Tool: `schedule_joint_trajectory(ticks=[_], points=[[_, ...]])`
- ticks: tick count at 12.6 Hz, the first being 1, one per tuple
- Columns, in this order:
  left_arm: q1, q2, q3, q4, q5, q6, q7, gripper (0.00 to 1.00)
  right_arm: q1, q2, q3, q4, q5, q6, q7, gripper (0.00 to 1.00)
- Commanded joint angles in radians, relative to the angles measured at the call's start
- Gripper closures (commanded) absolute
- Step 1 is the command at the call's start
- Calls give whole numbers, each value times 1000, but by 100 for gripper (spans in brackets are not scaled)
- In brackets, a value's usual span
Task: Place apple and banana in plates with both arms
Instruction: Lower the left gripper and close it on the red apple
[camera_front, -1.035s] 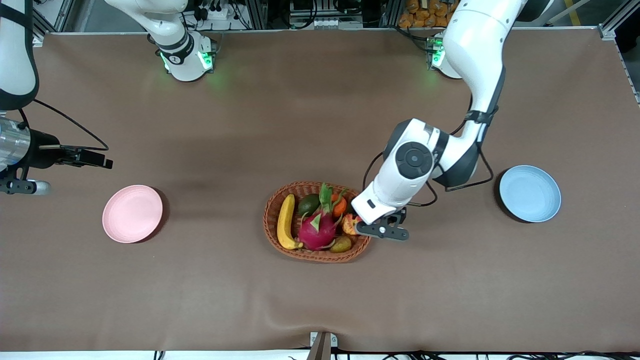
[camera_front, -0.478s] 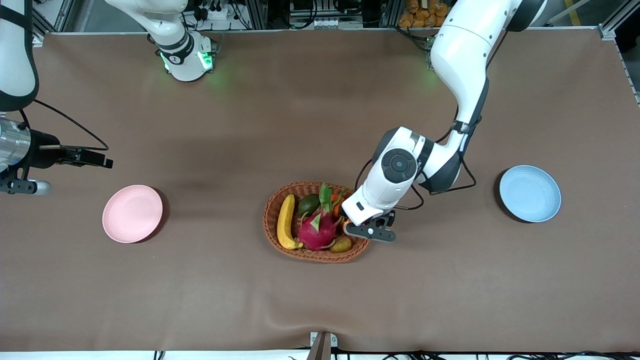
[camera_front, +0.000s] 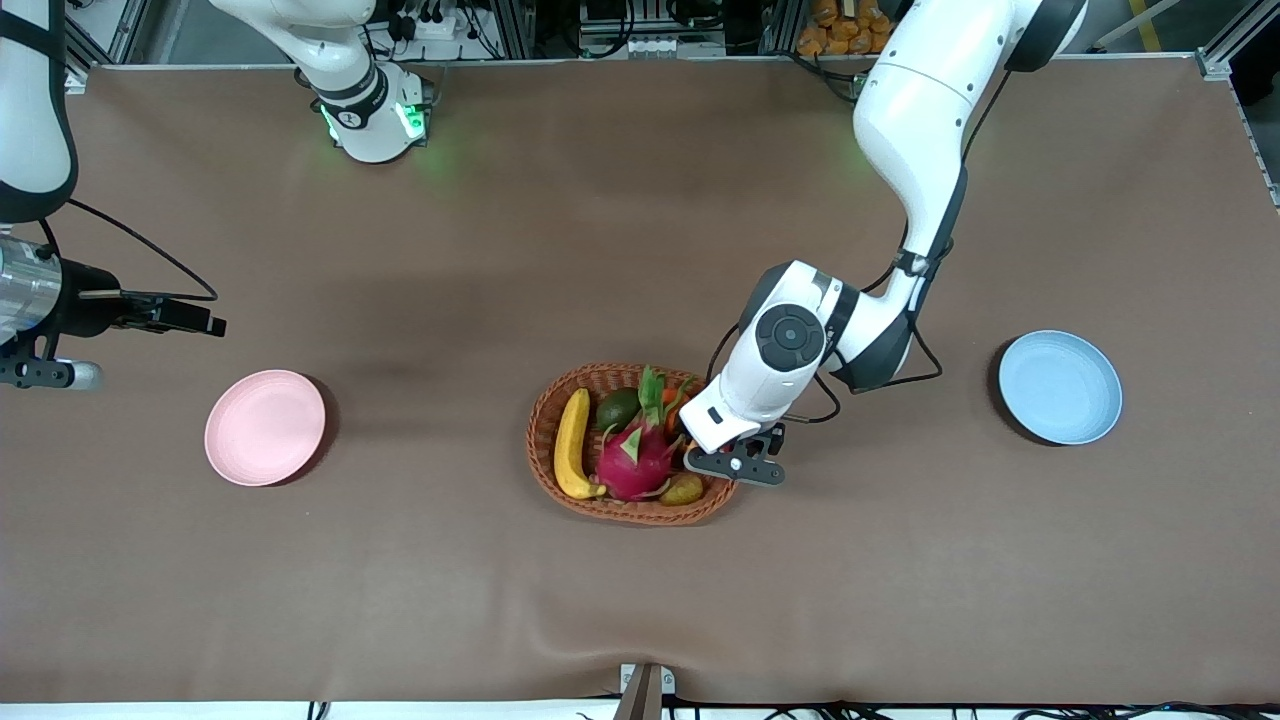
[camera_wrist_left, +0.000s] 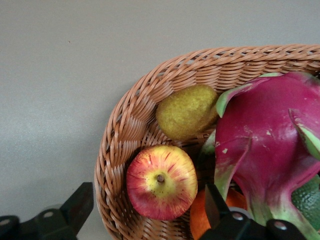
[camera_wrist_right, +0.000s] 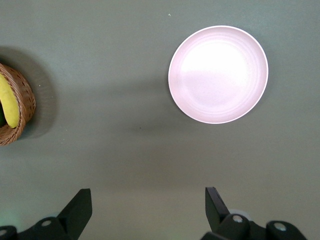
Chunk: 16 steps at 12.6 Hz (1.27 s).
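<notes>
Since the earlier frame, left gripper has shifted over the basket, jaws wide astride the apple at its end. Apple: firm, smooth, rounded; grip across the middle. Rim and dragon fruit crowd it. Right gripper, wide, waits near the pink plate.

Woven wicker basket, glossy smooth apple, matte pink plate, seemingly cloth-covered table

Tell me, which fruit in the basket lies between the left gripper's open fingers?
The apple, red with yellowish streaks, in the basket at the left arm's end. The left gripper straddles it; the other fruits lie outside.
</notes>
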Motion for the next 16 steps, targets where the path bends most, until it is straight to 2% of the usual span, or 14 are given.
schedule_joint_trajectory(ticks=[1, 16], points=[[-12, 25, 9, 23, -5, 9, -1, 6, -16, -8, 11, -9, 19, -6, -15, 0], [-41, 79, 9, 23, 0, 84, -1, 9, -13, -8, 11, -7, 19, -10, -15, 0]])
